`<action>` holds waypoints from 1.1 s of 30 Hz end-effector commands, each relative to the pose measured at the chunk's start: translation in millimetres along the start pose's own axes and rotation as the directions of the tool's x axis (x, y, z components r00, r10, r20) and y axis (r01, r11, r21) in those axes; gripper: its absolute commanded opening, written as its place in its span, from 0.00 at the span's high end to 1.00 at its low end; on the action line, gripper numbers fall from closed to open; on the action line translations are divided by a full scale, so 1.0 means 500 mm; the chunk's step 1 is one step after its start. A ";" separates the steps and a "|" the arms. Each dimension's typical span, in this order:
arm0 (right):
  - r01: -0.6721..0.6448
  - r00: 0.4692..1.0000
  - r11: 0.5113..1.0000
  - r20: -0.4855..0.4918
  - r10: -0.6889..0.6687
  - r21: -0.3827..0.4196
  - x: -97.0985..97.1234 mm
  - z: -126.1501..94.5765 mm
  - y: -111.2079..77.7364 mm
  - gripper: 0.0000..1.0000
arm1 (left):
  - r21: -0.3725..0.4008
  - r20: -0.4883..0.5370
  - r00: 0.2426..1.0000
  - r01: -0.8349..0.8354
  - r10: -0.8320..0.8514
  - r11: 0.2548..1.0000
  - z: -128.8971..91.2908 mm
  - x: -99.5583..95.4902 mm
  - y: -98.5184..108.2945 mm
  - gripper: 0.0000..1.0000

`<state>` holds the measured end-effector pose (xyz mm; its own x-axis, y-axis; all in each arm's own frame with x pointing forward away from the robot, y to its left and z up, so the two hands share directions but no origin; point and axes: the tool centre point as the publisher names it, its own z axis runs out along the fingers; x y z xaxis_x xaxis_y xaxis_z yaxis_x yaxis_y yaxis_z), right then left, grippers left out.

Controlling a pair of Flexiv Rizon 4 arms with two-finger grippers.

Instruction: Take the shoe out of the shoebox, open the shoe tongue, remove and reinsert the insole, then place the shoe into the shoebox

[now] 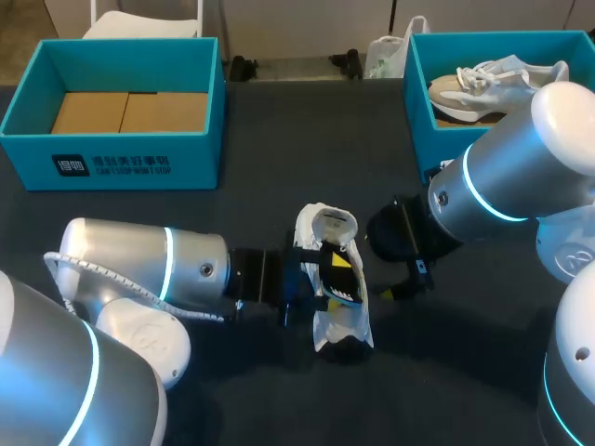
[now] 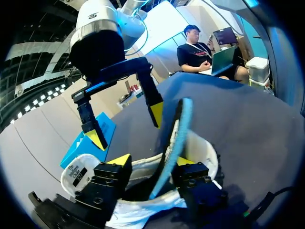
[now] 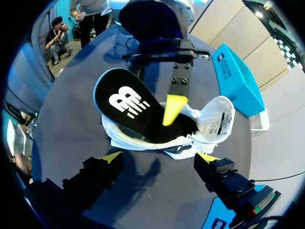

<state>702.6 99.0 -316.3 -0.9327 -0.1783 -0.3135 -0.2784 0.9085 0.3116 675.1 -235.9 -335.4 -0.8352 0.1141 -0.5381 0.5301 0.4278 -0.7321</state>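
L hand: my fingers parted astride insole, standing lengthwise in shoe; R hand unclenched, empty, just beyond.

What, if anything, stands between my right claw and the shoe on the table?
Nothing visible. The right claw is open just short of the shoe, with only bare table between them. The left claw is at the insole from the shoe's far side.

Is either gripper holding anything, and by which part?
Nothing looks gripped. The black, blue-edged insole stands half out of the white sneaker between the open fingers of the left gripper. The right gripper is open and empty.
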 end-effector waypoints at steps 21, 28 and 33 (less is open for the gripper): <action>0.000 1.000 1.000 0.001 0.000 0.001 0.003 -0.001 0.000 0.00 | -0.038 -0.047 0.997 -0.058 0.056 0.998 0.033 0.035 0.047 1.00; 0.000 1.000 1.000 0.001 0.000 0.001 0.003 -0.001 0.000 0.00 | -0.020 -0.012 0.999 -0.046 0.045 0.999 0.005 0.009 0.027 0.57; 0.000 1.000 1.000 0.001 0.000 0.001 0.003 -0.001 0.000 0.00 | 0.000 0.009 0.999 -0.039 0.039 0.999 -0.005 -0.003 0.006 0.58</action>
<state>702.6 99.0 -316.3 -0.9327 -0.1783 -0.3134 -0.2783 0.9085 0.3116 680.7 -238.8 -338.1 -0.8138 0.1260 -0.5673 0.5598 0.4322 -0.7070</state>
